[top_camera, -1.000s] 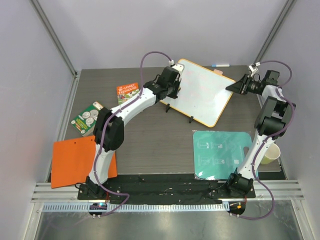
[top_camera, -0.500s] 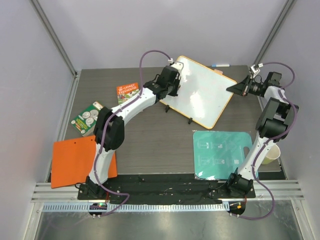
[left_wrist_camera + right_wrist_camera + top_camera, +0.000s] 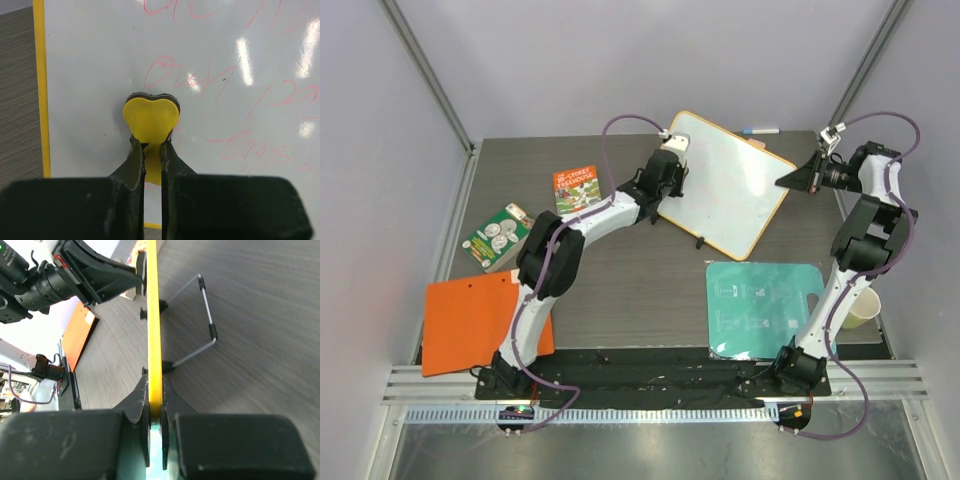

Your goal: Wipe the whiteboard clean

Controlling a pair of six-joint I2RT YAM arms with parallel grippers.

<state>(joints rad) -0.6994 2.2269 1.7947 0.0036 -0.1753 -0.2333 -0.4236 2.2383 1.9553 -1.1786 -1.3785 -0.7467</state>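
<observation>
**Top view.** Shows the whiteboard (image 3: 730, 185) propped far-centre on the table (image 3: 620, 280), between both arms. Places the left gripper (image 3: 675, 185) slightly farther along the board's left side than a second ago, elbow swung inward; suggests a wiping stroke under way. Finds the right gripper (image 3: 792, 178) nearly unmoved at the right corner.

**Left wrist.** Pinches a yellow heart-shaped eraser (image 3: 151, 117) against the board, near the yellow rim (image 3: 40, 90). Leaves pink marks (image 3: 250, 145) uncleared, so much erasing probably remains.

**Right wrist.** Squeezes the rim edge-on between both fingers (image 3: 141, 402), steadying the board beside its wire stand (image 3: 207, 325).

**Surroundings.** Dark wood-grain tabletop, pale lilac walls (image 3: 520, 70).
</observation>
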